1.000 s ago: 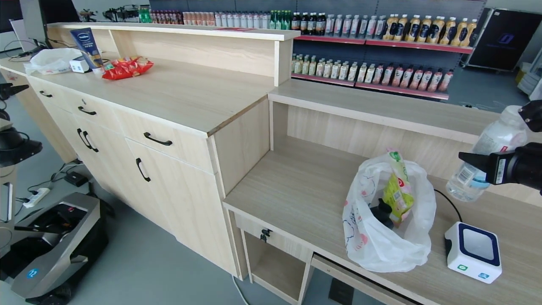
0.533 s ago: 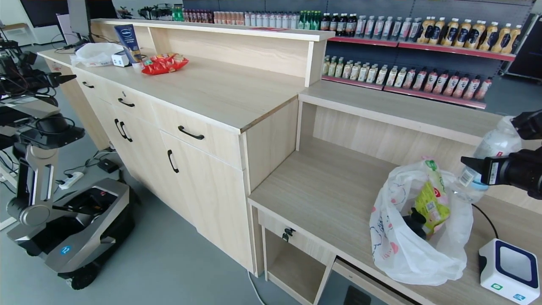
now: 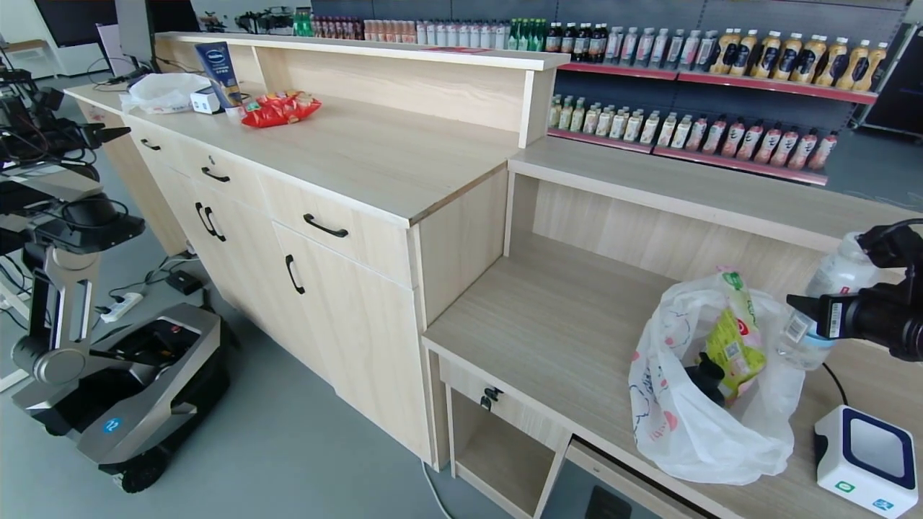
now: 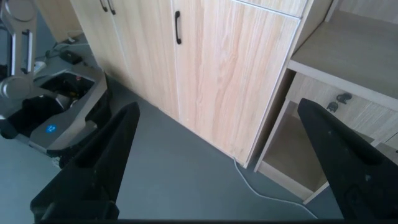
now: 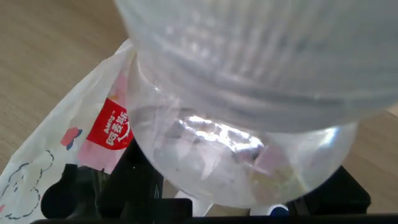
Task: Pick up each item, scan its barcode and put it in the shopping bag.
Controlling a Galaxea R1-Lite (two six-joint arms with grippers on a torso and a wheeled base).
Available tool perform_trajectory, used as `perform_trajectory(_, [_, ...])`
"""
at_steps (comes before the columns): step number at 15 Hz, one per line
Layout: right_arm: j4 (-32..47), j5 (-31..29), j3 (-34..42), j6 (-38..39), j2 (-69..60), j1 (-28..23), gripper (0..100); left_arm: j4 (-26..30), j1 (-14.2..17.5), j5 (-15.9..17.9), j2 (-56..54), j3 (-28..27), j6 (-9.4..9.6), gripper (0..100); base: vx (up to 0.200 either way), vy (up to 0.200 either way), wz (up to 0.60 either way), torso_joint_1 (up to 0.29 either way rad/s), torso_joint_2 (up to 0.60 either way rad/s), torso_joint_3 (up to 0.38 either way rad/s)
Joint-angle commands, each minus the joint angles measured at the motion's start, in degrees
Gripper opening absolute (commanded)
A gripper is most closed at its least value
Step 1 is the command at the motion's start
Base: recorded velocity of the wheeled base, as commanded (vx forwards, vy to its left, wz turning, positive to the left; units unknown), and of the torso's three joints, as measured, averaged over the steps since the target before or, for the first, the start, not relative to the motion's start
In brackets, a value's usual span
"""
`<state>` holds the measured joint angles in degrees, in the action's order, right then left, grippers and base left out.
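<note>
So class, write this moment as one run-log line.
right jaws: shut on bottle | bottle: aloft by shopping bag's mouth | left jaws: open, above floor | scanner: beside bag

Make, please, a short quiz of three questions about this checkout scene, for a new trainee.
1. True or false: the jaws of the left gripper are shut on an item.
2. What do the jaws of the right gripper hold?
A) a red snack pack
B) a clear bottle
C) a blue tube
3. In one word: on which side of the shopping bag, by the robot's own sides, does the scanner stand?

Key
1. False: they stand open and empty.
2. B
3. Right
</note>
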<state>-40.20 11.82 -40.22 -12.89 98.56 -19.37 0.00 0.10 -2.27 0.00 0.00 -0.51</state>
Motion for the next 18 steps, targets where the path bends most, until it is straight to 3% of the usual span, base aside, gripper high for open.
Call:
perform_trajectory(1, [-1.54,0.04,-0.39,0.05,3.3,-2.16,0,0.0,-0.01,-0.02,0.0,0.0,-0.02,100,0.0,0.0,0.0,0.0,0.0,0.0])
perform_trajectory(5, [-4.0,0.39,-0.56,0.58,6.64,-4.97,0,0.0,-0.01,-0.02,0.0,0.0,-0.02,100,0.0,0.0,0.0,0.0,0.0,0.0])
perform_trajectory(8, [-5.59,5.67,-0.74,0.76,8.05,-5.41,0,0.0,-0.01,-0.02,0.0,0.0,-0.02,100,0.0,0.0,0.0,0.0,0.0,0.0])
perform_trajectory(13, [-6.82,9.62,-1.36,1.02,9.02,-5.5,0,0.0,-0.01,-0.02,0.0,0.0,-0.02,100,0.0,0.0,0.0,0.0,0.0,0.0])
perform_trajectory(18, [-12.88,15.33,-2.85,3.92,12.18,-7.0,0,0.0,-0.01,-0.02,0.0,0.0,-0.02,100,0.0,0.0,0.0,0.0,0.0,0.0])
